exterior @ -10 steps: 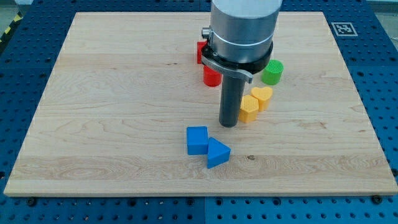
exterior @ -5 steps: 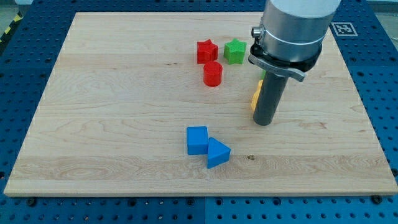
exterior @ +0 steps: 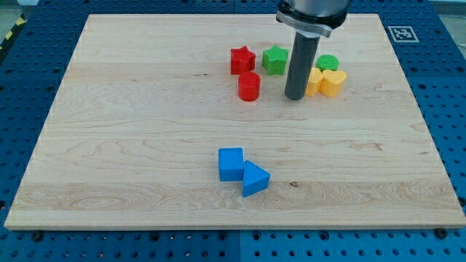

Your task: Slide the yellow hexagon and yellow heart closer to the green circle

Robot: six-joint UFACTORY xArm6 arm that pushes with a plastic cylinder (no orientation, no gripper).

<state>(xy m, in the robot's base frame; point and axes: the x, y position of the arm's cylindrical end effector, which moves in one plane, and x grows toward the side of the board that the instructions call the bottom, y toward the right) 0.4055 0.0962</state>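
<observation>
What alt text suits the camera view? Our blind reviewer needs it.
My tip rests on a wooden board just left of the yellow hexagon and yellow heart, which sit below the green circle. Red, green and blue blocks lie elsewhere.

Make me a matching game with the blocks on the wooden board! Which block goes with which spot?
Blocks:
1. green circle
2. red star
3. blue cube
4. yellow heart

Spots:
A. touching the blue triangle, near the view's bottom
B. just below the green circle, right of the yellow hexagon
C. left of the green star
D. right of my tip, above both yellow blocks

Pairs: 1-D, 2-C, 3-A, 4-B
</observation>
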